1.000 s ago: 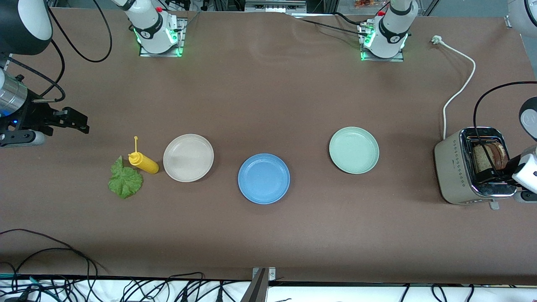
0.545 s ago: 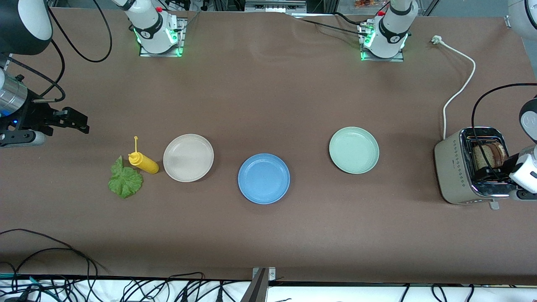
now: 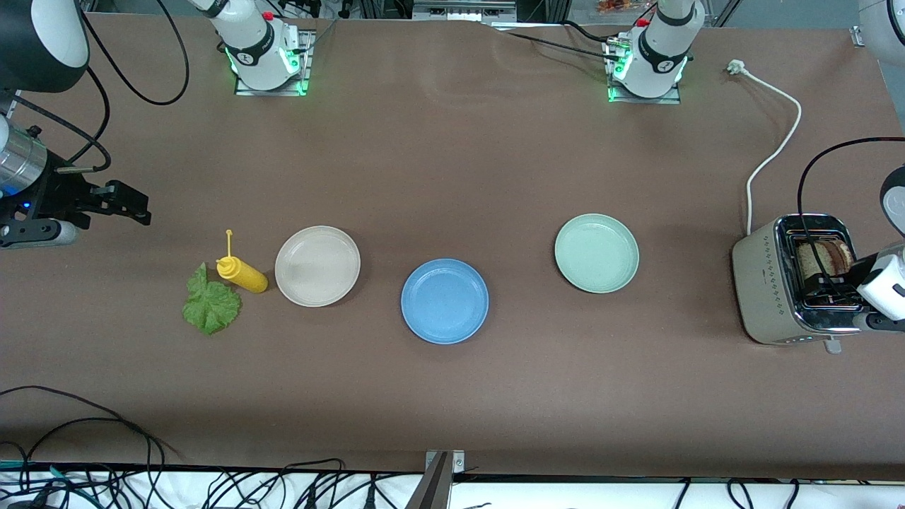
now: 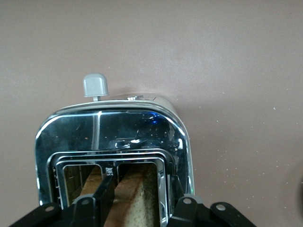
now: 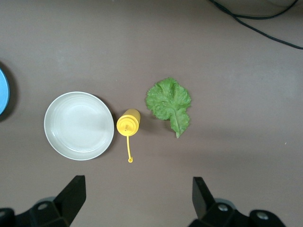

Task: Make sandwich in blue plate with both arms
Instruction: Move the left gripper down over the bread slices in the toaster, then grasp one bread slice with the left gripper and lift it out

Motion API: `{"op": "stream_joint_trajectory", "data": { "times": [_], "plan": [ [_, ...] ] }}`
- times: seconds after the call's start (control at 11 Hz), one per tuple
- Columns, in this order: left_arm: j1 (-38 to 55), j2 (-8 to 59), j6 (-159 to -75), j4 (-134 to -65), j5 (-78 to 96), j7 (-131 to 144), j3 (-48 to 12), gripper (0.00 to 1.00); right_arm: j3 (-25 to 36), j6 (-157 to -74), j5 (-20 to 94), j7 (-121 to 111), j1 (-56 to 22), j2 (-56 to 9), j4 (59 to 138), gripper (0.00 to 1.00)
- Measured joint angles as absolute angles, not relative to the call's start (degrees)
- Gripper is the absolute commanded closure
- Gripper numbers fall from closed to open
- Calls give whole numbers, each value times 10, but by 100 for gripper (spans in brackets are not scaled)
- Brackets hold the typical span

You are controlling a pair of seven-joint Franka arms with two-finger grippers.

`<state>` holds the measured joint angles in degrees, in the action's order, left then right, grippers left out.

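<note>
Brown table: left gripper (image 4: pixel 137 208) half-closed around toast (image 4: pixel 137 198) in toaster (image 3: pixel 771 283), frame right; squeeze firmly, lift straight. Right gripper (image 5: pixel 137 198) waits open.

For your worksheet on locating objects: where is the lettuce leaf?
The lettuce leaf lies flat on the table toward the right arm's end, beside the yellow bottle.

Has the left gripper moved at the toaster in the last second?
Yes. The left gripper has sunk lower into the toaster slots around the bread, so less bread shows above the toaster's rim.
</note>
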<state>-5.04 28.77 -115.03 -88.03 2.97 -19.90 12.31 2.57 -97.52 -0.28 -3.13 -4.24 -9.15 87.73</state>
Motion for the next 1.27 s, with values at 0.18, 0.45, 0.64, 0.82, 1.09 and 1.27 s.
{"op": "stream_joint_trajectory", "data": {
  "times": [0.18, 0.45, 0.64, 0.82, 1.09, 1.27],
  "plan": [
    [-52, 288, -1150, -874, 30, -214, 130, 45, 25, -975, -3, -31, -43, -91, 877, 0],
    [-52, 288, -1149, -873, 37, -218, 132, 45, 25, -975, -3, -31, -43, -91, 877, 0],
    [-52, 290, -1144, -873, 37, -225, 132, 45, 25, -975, -3, -31, -43, -91, 877, 0],
    [-54, 294, -1127, -873, 38, -241, 133, 45, 25, -975, -3, -31, -43, -91, 877, 0],
    [-55, 295, -1075, -872, 40, -246, 133, 55, 25, -975, -3, -31, -43, -91, 877, 0],
    [-55, 295, -1043, -866, 43, -250, 133, 65, 25, -975, -3, -31, -43, -91, 877, 0]
  ]
}}
